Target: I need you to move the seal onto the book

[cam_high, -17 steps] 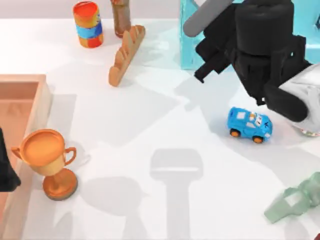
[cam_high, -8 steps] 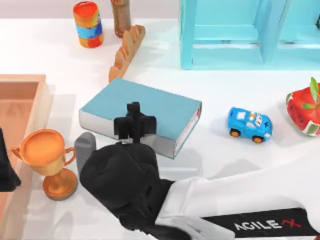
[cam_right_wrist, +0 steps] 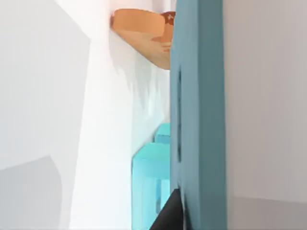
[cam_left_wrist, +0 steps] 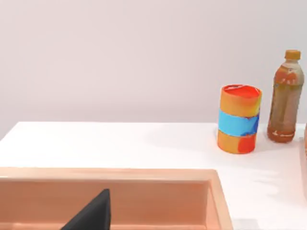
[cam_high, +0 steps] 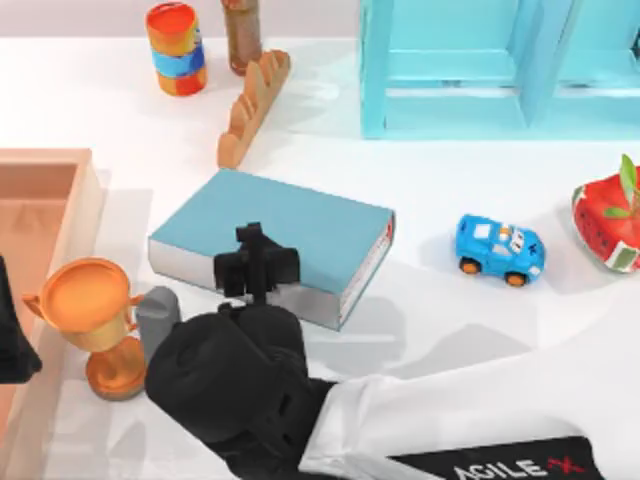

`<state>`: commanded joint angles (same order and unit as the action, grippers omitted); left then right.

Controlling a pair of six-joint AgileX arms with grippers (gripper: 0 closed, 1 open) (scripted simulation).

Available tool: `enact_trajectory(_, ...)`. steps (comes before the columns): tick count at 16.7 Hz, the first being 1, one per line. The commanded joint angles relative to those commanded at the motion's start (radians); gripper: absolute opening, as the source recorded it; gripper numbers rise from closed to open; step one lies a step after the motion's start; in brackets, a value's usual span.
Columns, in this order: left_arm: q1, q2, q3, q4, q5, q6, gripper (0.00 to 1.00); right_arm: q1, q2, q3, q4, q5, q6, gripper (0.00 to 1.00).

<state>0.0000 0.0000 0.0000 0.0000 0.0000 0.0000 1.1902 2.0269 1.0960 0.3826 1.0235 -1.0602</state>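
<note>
Teal book (cam_high: 275, 228) is held above mid-table, long axis slanting. Right gripper (cam_high: 255, 268) hangs over its near edge, nearer than the left arm; its claw holds the book.

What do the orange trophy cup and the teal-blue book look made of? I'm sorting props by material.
The orange trophy cup looks like polished metal or metallic-painted plastic: its bowl and round foot carry a soft copper sheen. The teal-blue book reads as a matte card or cloth hardcover, with an even, glare-free cover over pale paper page edges. As rendered, either could differ.

Teal book (cam_high: 300, 225) flat (slightly askew)
</note>
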Motion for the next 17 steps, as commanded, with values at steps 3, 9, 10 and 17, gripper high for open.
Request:
enact_trajectory(3,0.0,0.0,0.0,0.0,0.0,0.0,1.0,-0.004,-0.005,-0.011,-0.012,-0.003,0.014,0.0)
enact_trajectory(9,0.0,0.0,0.0,0.0,0.0,0.0,1.0,0.013,-0.001,0.001,-0.011,0.011,0.008,0.0)
enact_trajectory(10,0.0,0.0,0.0,0.0,0.0,0.0,1.0,0.01,0.0,-0.001,-0.009,0.011,0.008,0.0)
enact_trajectory(17,0.0,0.0,0.0,0.0,0.0,0.0,1.0,0.008,0.079,-0.028,0.084,0.007,0.013,0.0)
